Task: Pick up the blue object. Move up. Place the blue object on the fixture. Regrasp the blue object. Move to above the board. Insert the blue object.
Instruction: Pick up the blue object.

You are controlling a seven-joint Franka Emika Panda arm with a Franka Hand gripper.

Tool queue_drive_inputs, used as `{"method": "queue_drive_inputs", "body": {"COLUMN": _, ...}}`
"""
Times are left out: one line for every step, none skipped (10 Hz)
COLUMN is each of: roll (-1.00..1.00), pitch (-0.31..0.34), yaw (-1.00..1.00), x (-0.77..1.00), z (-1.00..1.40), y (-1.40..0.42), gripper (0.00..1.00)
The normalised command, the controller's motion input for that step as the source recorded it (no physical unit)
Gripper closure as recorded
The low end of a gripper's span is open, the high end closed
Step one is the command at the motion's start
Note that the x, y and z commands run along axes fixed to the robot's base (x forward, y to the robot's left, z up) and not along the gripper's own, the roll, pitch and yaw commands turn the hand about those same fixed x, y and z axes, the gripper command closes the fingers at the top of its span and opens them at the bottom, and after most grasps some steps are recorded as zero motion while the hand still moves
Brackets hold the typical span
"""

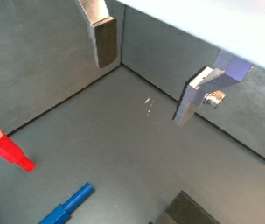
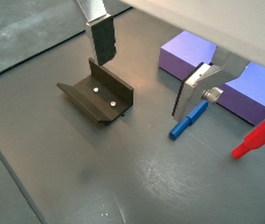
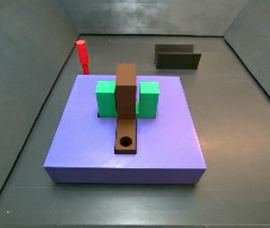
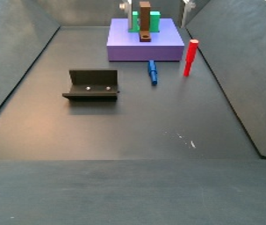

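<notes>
Gripper [image 2: 146, 74] hovers near far edge, fingers apart, empty. Peg [image 4: 152, 72] lies on floor beside board [image 4: 145, 46]; fixture [image 4: 93, 85] bare. You have every step left.

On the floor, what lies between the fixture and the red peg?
The blue object lies flat on the floor between the fixture and the red peg, as a side view shows. The claw is open, above the floor.

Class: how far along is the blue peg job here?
Nothing looks done yet. The blue object lies on the floor beside the board; the fixture is empty, and so is the hole. In hand: the tool hangs open above the floor near the blue object, holding nothing. Left: every step, from pickup to insertion.
</notes>
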Motion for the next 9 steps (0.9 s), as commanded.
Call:
{"method": "queue_drive_inputs", "body": {"roll": 0.00, "pitch": 0.000, "yaw": 0.00, "x": 0.00, "z": 0.00, "y": -0.03, "gripper": 0.00}}
{"method": "queue_drive_inputs", "body": {"roll": 0.00, "pitch": 0.000, "yaw": 0.00, "x": 0.00, "z": 0.00, "y": -0.02, "gripper": 0.00}}
{"method": "queue_drive_inputs", "body": {"roll": -0.04, "pitch": -0.027, "yaw": 0.00, "x": 0.00, "z": -0.10, "y": -0.17, "gripper": 0.00}}
{"method": "queue_drive_inputs", "body": {"roll": -0.03, "pitch": 0.000, "yaw": 0.00, "x": 0.07, "z": -0.27, "y": -0.54, "gripper": 0.00}}
{"method": "queue_drive_inputs", "body": {"roll": -0.07, "pitch": 0.000, "yaw": 0.00, "x": 0.08, "z": -0.45, "y": -0.81, "gripper": 0.00}}
{"method": "queue_drive_inputs", "body": {"roll": -0.03, "pitch": -0.049, "yaw": -0.07, "x": -0.05, "z": -0.66, "y": -1.00, "gripper": 0.00}}
{"method": "queue_drive_inputs", "body": {"roll": -0.06, "pitch": -0.066, "yaw": 0.00, "x": -0.01, "z": -0.69, "y": -1.00, "gripper": 0.00}}
{"method": "queue_drive_inputs", "body": {"roll": -0.07, "pitch": -0.059, "yaw": 0.00, "x": 0.00, "z": -0.79, "y": -0.99, "gripper": 0.00}}
{"method": "queue_drive_inputs", "body": {"roll": -0.11, "pitch": -0.067, "yaw": 0.00, "x": 0.00, "z": -0.74, "y": -0.86, "gripper": 0.00}}
